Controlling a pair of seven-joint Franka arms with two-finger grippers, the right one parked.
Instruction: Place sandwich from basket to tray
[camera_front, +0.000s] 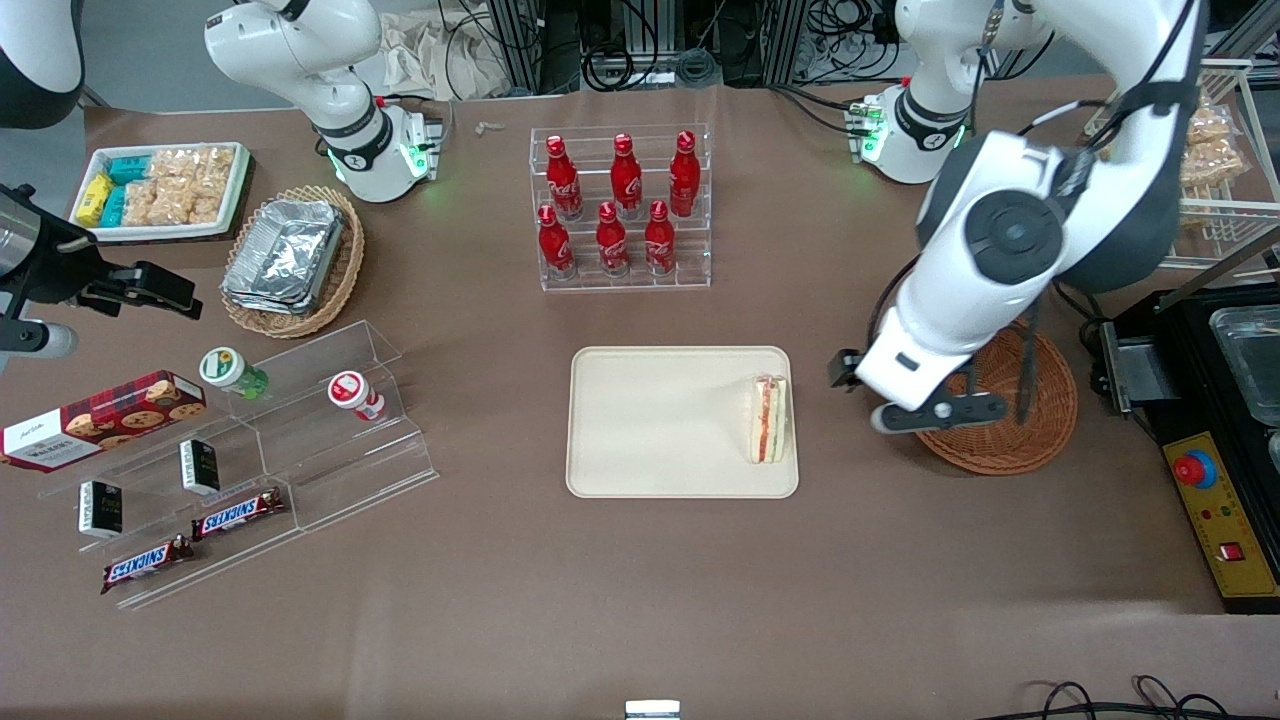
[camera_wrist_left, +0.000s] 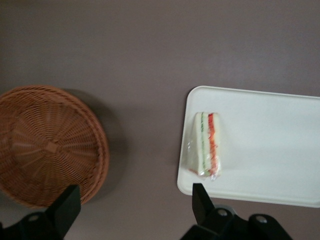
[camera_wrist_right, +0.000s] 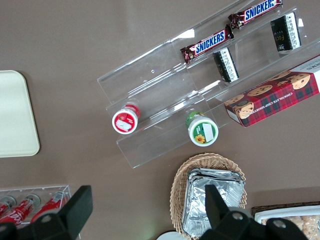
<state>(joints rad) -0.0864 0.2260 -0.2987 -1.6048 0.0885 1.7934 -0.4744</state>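
The sandwich, a wrapped white wedge with red and green filling, lies on the cream tray, close to the tray's edge nearest the basket. The round reddish-brown woven basket stands beside the tray toward the working arm's end and shows nothing inside. My left gripper hangs open and holds nothing, above the bare table between basket and tray. One fingertip is over the basket's rim, the other fingertip by the tray's corner. The arm hides part of the basket in the front view.
A clear rack of red bottles stands farther from the front camera than the tray. Toward the parked arm's end are a tan basket of foil containers, a white snack tray and a clear shelf of snacks. A black machine sits beside the basket.
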